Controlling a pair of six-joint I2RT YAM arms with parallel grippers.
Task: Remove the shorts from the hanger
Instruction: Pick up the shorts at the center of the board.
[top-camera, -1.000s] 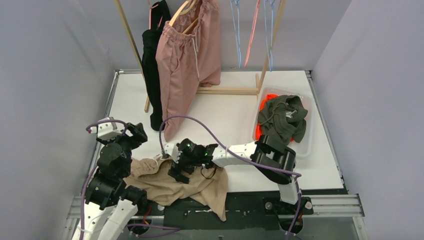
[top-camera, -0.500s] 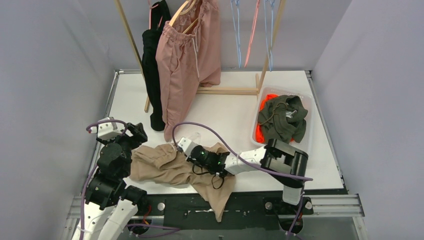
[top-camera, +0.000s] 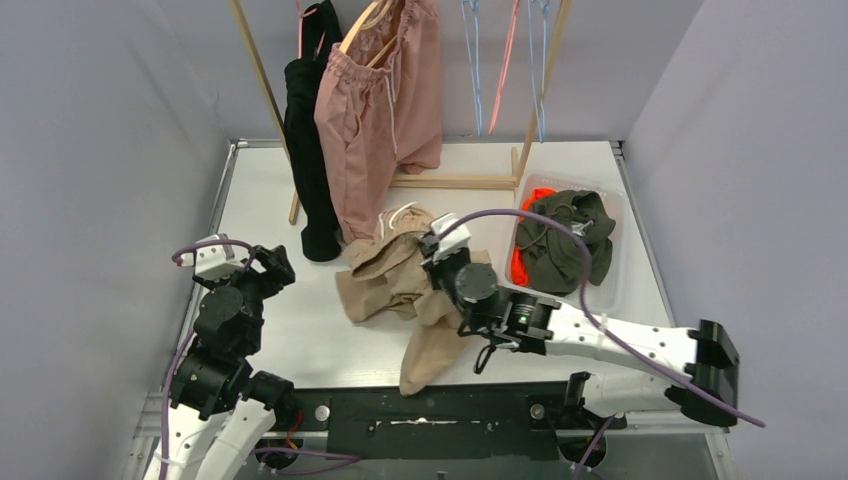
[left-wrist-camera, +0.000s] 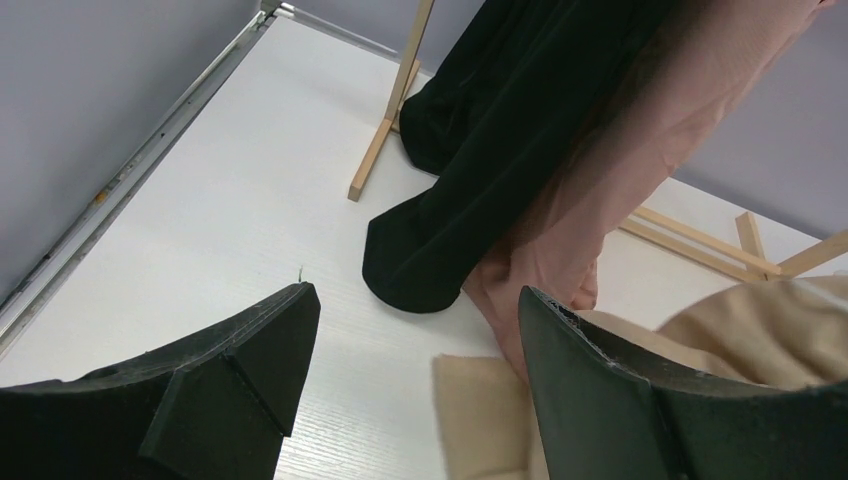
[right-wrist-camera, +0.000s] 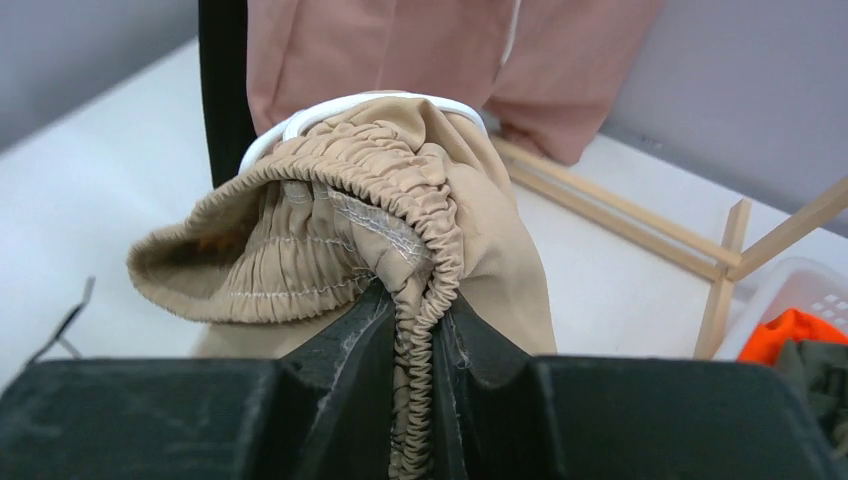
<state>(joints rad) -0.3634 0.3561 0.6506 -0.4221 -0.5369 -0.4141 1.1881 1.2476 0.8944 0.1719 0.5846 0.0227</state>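
Right gripper (right-wrist-camera: 415, 320): clenched on the gathered waistband of the beige shorts (right-wrist-camera: 330, 220), whose legs hang from the lifted gripper.
Left gripper (left-wrist-camera: 415, 300): released wide; nothing is held.
Pink shorts (top-camera: 375, 110): hung on the wooden rack (top-camera: 455, 182), beside a black garment (top-camera: 305, 150).
Olive shorts (top-camera: 565, 240): laid in the bin (top-camera: 612, 290), over the orange shorts (top-camera: 518, 262).

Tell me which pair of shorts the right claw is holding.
The beige shorts, pinched at the waistband by the right claw. The pink shorts hang on the rack; the olive shorts and orange shorts lie in the bin.
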